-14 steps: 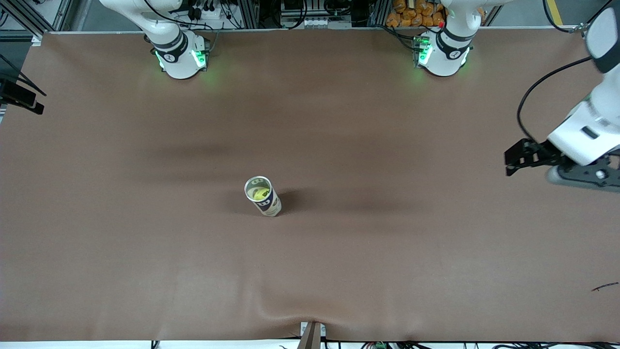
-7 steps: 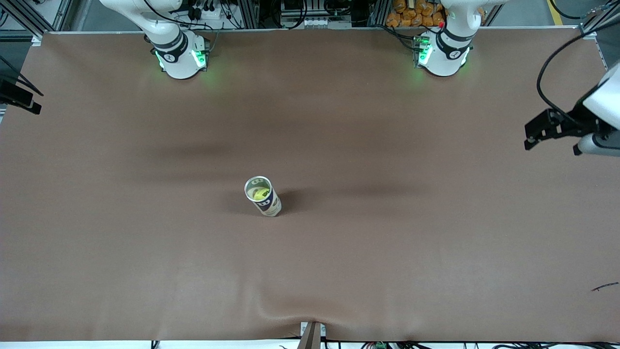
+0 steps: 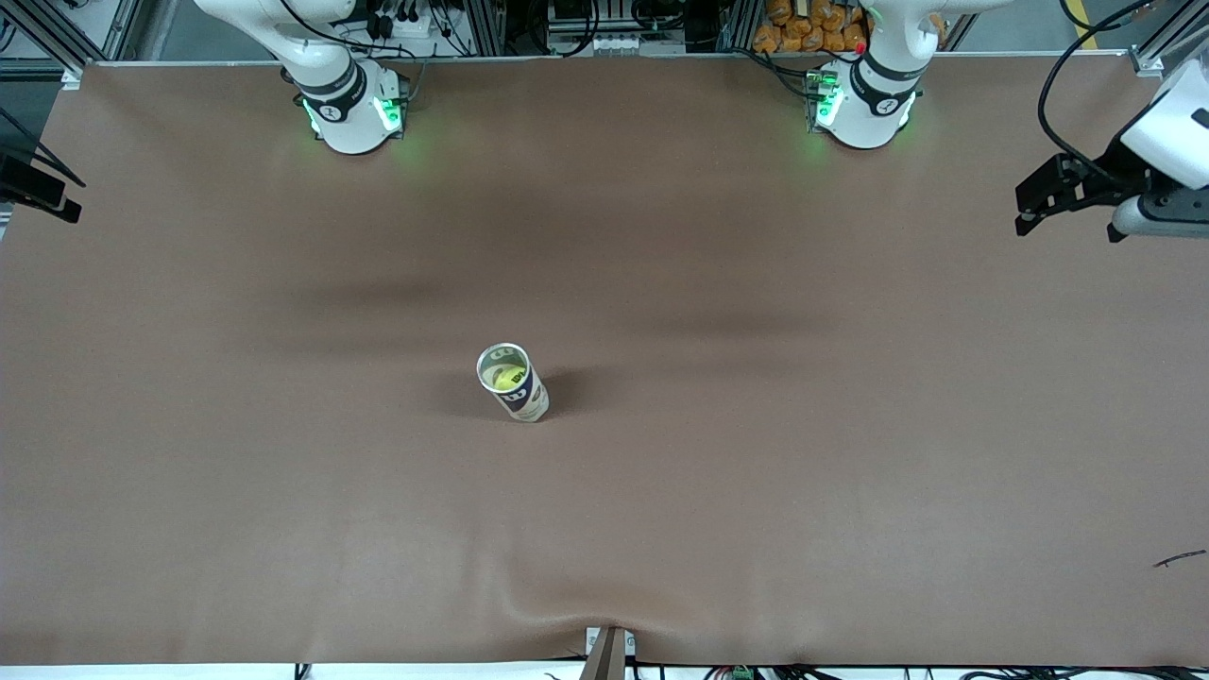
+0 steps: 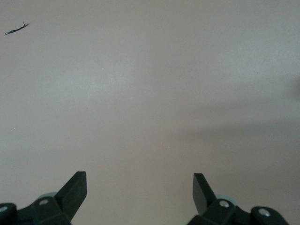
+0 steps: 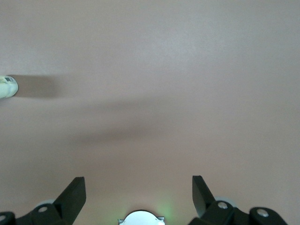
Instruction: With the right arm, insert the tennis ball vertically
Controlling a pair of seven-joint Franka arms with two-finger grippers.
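tennis ball: inside upright can, mid-surface | left gripper: jaws released, empty, over surface at left arm's end, well apart from can | right gripper: jaws released, empty, well apart from can

A brown counter is carrying the scene, its covering puckering at the edge nearest the front camera. A small dark scrap is lying on it toward the left arm's end. Orange items are sitting past the counter's edge by the left arm's base.

Yellow-green tennis ball in navy-white can; brown table.
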